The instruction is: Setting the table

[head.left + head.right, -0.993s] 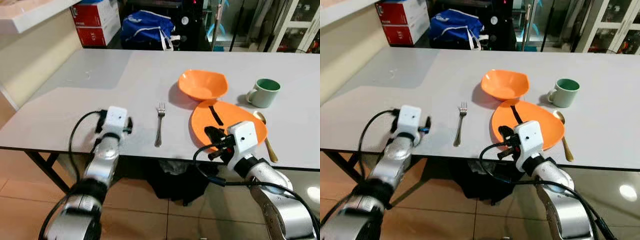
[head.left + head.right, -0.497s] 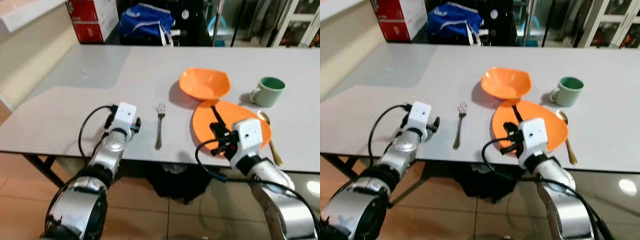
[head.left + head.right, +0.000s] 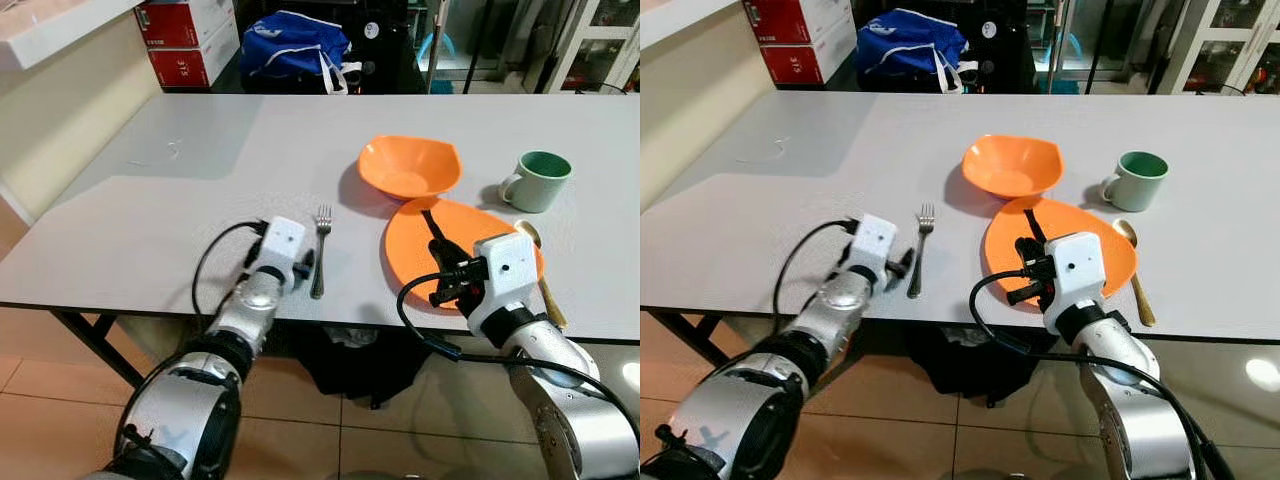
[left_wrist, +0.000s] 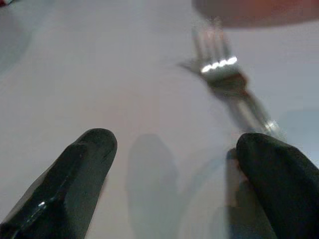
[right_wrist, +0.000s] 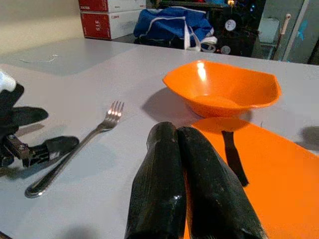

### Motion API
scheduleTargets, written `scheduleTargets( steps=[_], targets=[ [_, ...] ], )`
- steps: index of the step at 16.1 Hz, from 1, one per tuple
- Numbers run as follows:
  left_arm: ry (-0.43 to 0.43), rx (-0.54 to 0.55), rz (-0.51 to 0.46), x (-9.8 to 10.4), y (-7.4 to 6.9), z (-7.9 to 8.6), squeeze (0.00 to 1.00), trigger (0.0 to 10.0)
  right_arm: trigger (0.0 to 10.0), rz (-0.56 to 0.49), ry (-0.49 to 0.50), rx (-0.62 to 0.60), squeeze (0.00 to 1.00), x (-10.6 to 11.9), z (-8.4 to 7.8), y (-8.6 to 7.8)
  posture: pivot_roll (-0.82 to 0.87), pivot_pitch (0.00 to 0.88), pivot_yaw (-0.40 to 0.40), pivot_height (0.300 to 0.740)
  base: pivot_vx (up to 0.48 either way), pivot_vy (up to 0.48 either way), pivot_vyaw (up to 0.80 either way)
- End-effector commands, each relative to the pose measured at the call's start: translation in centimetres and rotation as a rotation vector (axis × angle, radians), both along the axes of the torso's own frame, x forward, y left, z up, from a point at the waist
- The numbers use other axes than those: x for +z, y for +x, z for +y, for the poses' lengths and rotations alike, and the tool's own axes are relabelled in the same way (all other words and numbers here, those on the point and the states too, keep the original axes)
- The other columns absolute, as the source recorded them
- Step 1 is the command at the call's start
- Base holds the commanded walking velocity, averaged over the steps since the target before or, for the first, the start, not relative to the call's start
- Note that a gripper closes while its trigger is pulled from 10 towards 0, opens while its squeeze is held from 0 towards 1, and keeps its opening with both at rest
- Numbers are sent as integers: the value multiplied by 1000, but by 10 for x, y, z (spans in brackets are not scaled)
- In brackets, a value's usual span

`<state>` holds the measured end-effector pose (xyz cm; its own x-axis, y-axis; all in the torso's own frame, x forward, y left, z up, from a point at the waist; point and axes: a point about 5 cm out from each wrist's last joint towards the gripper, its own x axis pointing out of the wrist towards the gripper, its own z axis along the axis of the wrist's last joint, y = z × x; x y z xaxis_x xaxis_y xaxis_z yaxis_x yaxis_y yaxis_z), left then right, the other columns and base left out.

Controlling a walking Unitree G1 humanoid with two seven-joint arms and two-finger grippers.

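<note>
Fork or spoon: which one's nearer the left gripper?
The fork: the left gripper sits right beside its handle. The gold spoon lies beyond the orange plate.

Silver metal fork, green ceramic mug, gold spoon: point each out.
Silver metal fork [image 3: 318,258], left eye view, mid-handle.
Green ceramic mug [image 3: 540,185], left eye view, outer wall.
Gold spoon [image 3: 1121,233], right eye view, bowl.

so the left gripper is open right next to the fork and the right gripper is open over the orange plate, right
Not quite. The right gripper is shut: the right wrist view shows its two black fingers pressed together over the near edge of the orange plate. The rest holds: the left gripper is open right next to the fork.
</note>
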<state>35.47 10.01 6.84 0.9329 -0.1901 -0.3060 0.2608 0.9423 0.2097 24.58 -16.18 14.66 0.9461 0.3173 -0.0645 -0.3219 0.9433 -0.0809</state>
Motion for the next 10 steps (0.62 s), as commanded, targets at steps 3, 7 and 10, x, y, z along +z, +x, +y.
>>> scheduleTargets(
  steps=[3, 7, 10],
  targets=[
    [8, -39, -17, 5, 2, -6, 0, 10000, 10000, -4, 7, -12, 0, 3, -1, -2, -276, 0, 96, 740, 0, 0, 0],
    [11, -64, -13, 7, 3, -10, 0, 10000, 10000, -2, 6, -10, 0, 3, -1, -3, -289, 0, 103, 740, 0, 0, 0],
    [-3, -89, -10, 8, 3, -18, 0, 10000, 10000, -3, 5, -13, 0, 3, -1, -3, -295, 0, 109, 740, 0, 0, 0]
  ],
)
